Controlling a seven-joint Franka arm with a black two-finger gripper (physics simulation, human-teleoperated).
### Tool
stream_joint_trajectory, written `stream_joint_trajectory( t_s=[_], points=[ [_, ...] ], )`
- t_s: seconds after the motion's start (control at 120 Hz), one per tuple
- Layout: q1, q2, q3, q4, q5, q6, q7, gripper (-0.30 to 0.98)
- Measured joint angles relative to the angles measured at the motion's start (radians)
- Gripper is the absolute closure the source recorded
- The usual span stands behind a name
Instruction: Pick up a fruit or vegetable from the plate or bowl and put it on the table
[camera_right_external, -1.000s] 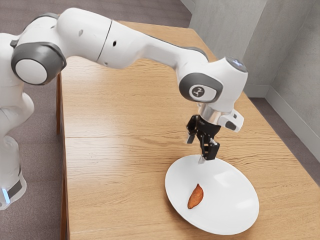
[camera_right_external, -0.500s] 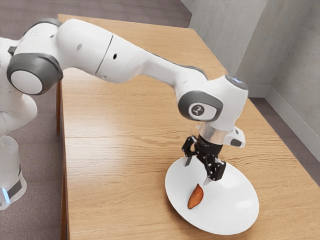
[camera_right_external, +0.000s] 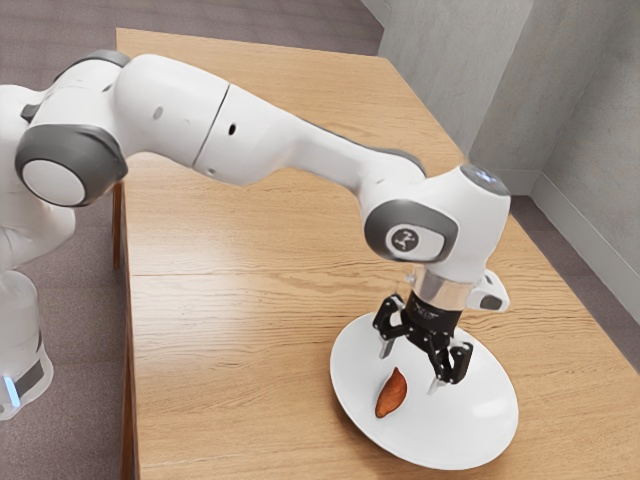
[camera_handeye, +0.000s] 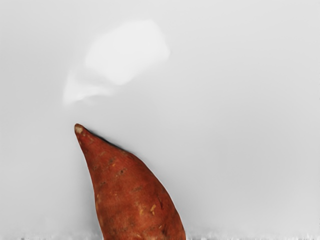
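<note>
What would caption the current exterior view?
The open tool hovers over the plate, where a sweet potato lies ungrasped.

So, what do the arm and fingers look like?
The arm is smooth, rounded and white, with dark grey bands around some joints, a small round emblem and a blue strip low down. The two fingers are black with pale tips.
</note>
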Motion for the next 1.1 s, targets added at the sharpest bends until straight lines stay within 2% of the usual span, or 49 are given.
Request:
stream_joint_trajectory(
  t_s=[0.75, 0.933, 1.1],
  points=[
    [0.005, 0.034, 0.005, -0.041, -0.067, 0.027, -0.088, 0.00],
    [0.005, 0.044, 0.005, -0.041, -0.077, 0.036, -0.097, 0.13],
    [0.004, 0.046, 0.005, -0.042, -0.083, 0.041, -0.103, 0.42]
  ],
)
